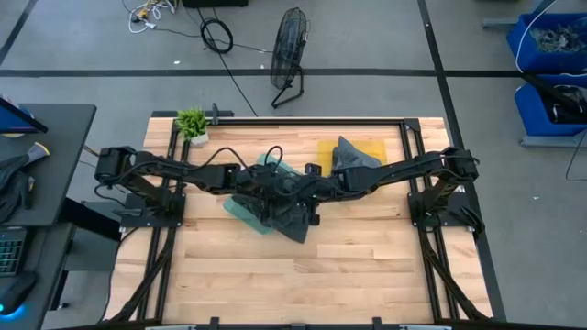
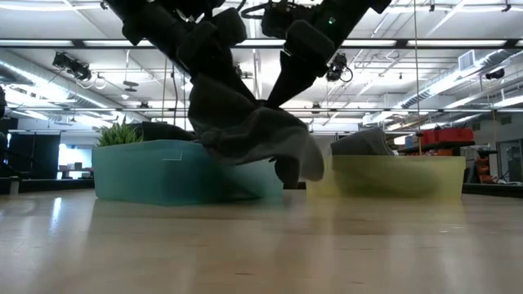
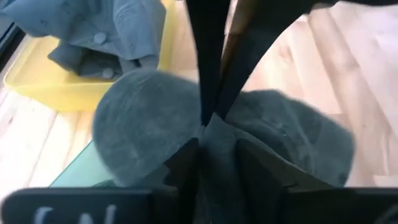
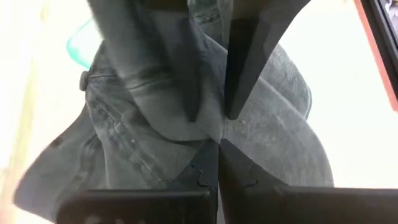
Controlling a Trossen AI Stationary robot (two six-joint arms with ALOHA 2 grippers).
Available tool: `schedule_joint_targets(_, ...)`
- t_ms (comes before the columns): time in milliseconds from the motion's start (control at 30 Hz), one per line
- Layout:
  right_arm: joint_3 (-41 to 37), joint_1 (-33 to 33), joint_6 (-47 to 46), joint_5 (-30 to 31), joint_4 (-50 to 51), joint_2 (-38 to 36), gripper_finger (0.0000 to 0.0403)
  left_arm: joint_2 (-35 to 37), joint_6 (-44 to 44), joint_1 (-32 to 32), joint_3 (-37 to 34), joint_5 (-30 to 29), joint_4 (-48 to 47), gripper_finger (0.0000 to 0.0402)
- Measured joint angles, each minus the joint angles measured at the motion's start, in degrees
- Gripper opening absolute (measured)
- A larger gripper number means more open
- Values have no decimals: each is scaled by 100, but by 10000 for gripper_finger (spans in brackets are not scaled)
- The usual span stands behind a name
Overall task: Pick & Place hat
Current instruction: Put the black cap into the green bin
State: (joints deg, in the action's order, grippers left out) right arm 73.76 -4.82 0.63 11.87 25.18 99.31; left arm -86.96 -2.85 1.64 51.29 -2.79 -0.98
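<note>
Both my arms are reaching in over the middle of the table (image 1: 348, 275) and meeting right at the teal tray (image 2: 147, 171), which I'll use as my anchor. The grey hat (image 2: 253, 135) is lifted clear of the wood, hanging above the tray's near edge and drooping out past its rim on the side toward the yellow tray (image 2: 400, 175).

My left gripper (image 3: 214, 146) is closing on a fold of the hat's fabric, fingers not yet shut, with cloth bunched between them. My right gripper (image 4: 217, 140) is already clamped on the hat, its fingers pressed together on the cloth from the other side. So it's not a two-handed hold yet, with only my right gripper holding the hat.

The yellow tray sits just beside the teal one, farther from my left arm's base, and already has another grey cap (image 1: 353, 156) piled in it. A small green plant (image 1: 192, 123) stands at the table's far corner behind the teal tray. On the near side of the teal tray there's a wide stretch of bare wood.
</note>
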Motion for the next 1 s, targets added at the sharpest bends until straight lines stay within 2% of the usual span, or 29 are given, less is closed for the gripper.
schedule_joint_targets(233, 0, -1, 233, 4, -84, 0, 3, 14, -40, 116, 2, -68, -197, 13)
schedule_joint_targets(367, 28, -14, 291, 348, 173, -19, 27, 80, -54, 99, -20, -162, -235, 10)
schedule_joint_targets(500, 252, -122, 197, 1175, 1668, -126, 64, 370, 73, 107, 65, -207, -560, 5)
schedule_joint_targets(600, 430, -247, -250, 1995, 2522, -298, 91, 727, 74, 97, 314, -600, -1128, 5)
schedule_joint_targets(667, 472, -328, -439, 2296, 2913, -420, 107, 983, 70, 99, 480, -861, -1621, 6)
schedule_joint_targets(800, 472, -376, -685, 2355, 2987, -596, 130, 1308, -28, 194, 735, -1049, -2600, 5)
schedule_joint_targets(1000, 451, -233, -633, 2283, 2101, -581, 138, 1321, 133, 314, 736, -1016, -3807, 5)
